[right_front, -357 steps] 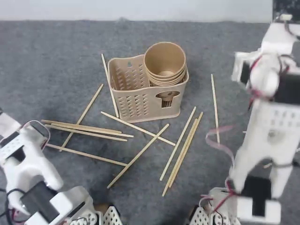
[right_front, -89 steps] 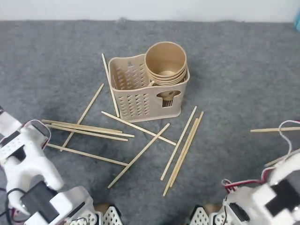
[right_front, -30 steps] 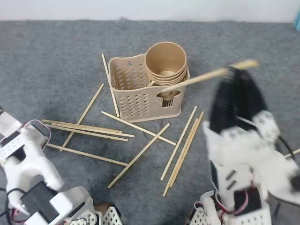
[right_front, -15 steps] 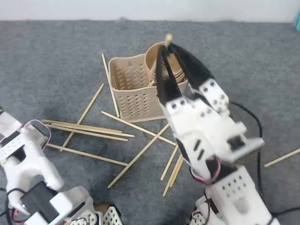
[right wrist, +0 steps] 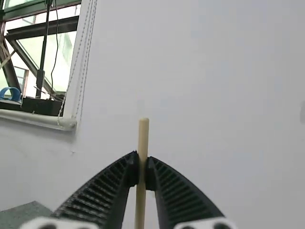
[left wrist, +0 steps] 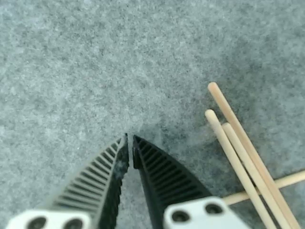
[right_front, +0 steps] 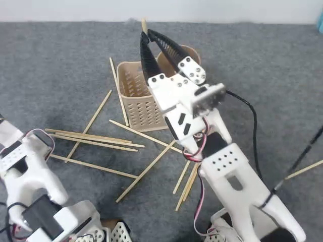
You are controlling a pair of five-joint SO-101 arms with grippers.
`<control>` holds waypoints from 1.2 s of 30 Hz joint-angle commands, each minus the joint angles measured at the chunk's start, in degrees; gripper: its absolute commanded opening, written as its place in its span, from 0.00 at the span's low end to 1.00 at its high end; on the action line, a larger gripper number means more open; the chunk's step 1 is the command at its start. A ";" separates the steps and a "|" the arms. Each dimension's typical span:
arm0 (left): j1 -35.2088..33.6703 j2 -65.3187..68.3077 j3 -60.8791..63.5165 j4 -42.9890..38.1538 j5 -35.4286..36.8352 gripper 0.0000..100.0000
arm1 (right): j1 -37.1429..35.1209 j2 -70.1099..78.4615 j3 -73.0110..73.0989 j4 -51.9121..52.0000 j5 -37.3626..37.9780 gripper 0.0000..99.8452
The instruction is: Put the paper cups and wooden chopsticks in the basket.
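My right gripper (right_front: 145, 34) hangs above the beige perforated basket (right_front: 132, 96), shut on one wooden chopstick (right_front: 144, 23) that stands nearly upright. In the right wrist view that chopstick (right wrist: 142, 138) pokes up between the closed fingers of the right gripper (right wrist: 142, 164). The stacked paper cups (right_front: 191, 51) sit in the basket's right compartment, mostly hidden behind the arm. Several chopsticks (right_front: 93, 139) lie scattered on the grey carpet in front of the basket. My left gripper (left wrist: 129, 139) is shut and empty just above the carpet, beside three chopstick ends (left wrist: 233, 143).
The left arm's white body (right_front: 30, 179) sits at the front left corner. One chopstick (right_front: 304, 169) lies far out at the right edge. A black cable (right_front: 298, 161) crosses the right side. A white wall borders the carpet at the back.
The right arm has swung left and farther back with the chopstick, from over the cups to over the basket's left compartment. The chopstick now stands more upright. The left arm has not moved.
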 commanded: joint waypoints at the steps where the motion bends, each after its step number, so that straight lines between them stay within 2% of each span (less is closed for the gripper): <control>1: 0.53 0.00 -2.59 -0.26 0.09 0.01 | -0.13 0.66 -3.16 -1.27 0.79 0.01; 8: 0.53 0.09 -2.59 -0.26 0.09 0.01 | -0.40 0.75 -0.79 1.19 0.79 0.02; 14: 0.53 0.09 -2.59 -0.26 0.09 0.01 | -0.13 0.66 1.41 5.41 0.70 0.18; 17: 0.53 0.09 -2.68 -0.26 0.09 0.01 | -0.04 -1.80 1.49 7.78 -3.25 0.19; 20: 0.53 0.09 -2.59 -0.79 0.09 0.01 | -0.13 -8.13 1.49 15.52 -8.88 0.19; 25: 0.53 0.00 -2.33 -1.32 0.09 0.01 | 0.13 -23.52 1.49 34.24 -15.12 0.19; 30: 0.53 0.00 -2.24 -1.32 0.09 0.01 | 7.78 -40.31 1.49 52.88 -21.45 0.19; 36: 0.53 0.00 -2.24 -1.23 0.09 0.01 | 26.51 -52.70 1.23 68.70 -29.36 0.19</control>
